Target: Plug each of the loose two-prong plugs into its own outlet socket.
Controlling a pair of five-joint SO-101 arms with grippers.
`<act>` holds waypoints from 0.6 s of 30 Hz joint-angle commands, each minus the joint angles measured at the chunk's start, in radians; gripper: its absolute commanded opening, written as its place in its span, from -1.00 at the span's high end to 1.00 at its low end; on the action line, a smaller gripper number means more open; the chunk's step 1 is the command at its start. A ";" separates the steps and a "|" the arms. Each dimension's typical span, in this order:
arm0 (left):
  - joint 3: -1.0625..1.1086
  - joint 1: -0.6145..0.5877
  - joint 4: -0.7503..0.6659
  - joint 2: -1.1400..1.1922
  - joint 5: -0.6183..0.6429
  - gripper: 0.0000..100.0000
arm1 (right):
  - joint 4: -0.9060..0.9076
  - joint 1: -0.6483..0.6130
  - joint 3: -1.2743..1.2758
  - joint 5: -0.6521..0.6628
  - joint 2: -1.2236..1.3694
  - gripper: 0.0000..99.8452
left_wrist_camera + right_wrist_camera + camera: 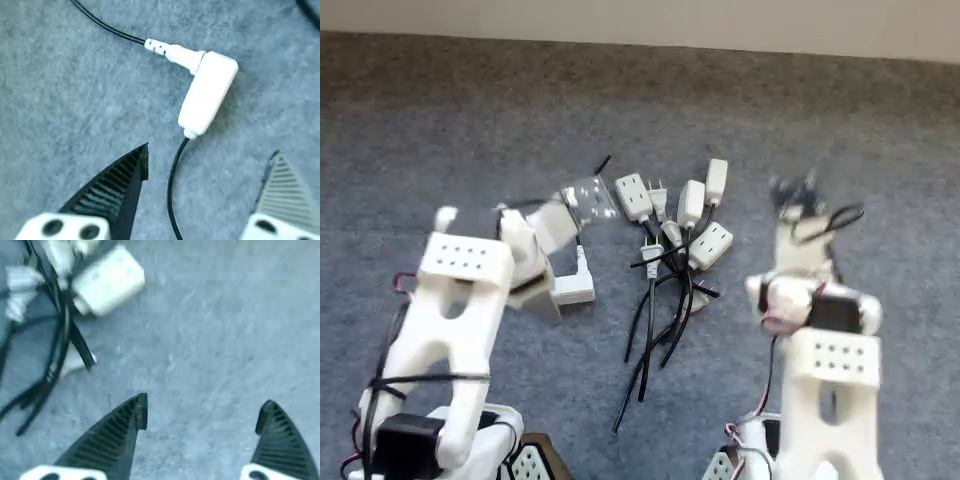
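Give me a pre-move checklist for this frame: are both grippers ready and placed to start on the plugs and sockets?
1. Left gripper open: ok, fingers spread.
2. Left gripper around the white block: not ok, the block lies beyond the fingertips, apart from them.
3. Right gripper open: ok.
4. Right gripper over a target: not ok, bare carpet lies between its fingers, and the nearest socket sits off to one side.
5. Cords separated: not ok, they cross in one pile.
6. Any plug already seated in a socket: cannot tell.
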 commanded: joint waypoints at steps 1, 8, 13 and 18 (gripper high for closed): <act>0.064 0.047 -0.117 -0.028 -0.009 0.49 | -0.127 0.008 0.194 0.006 -0.073 0.34; 0.067 0.170 -0.186 0.028 -0.005 0.52 | -0.237 0.010 0.306 -0.048 -0.084 0.34; 0.061 0.171 -0.242 0.182 -0.005 0.52 | -0.243 0.016 0.315 -0.051 -0.084 0.34; 0.059 0.122 -0.270 0.263 -0.011 0.52 | -0.323 0.016 0.384 -0.052 -0.085 0.34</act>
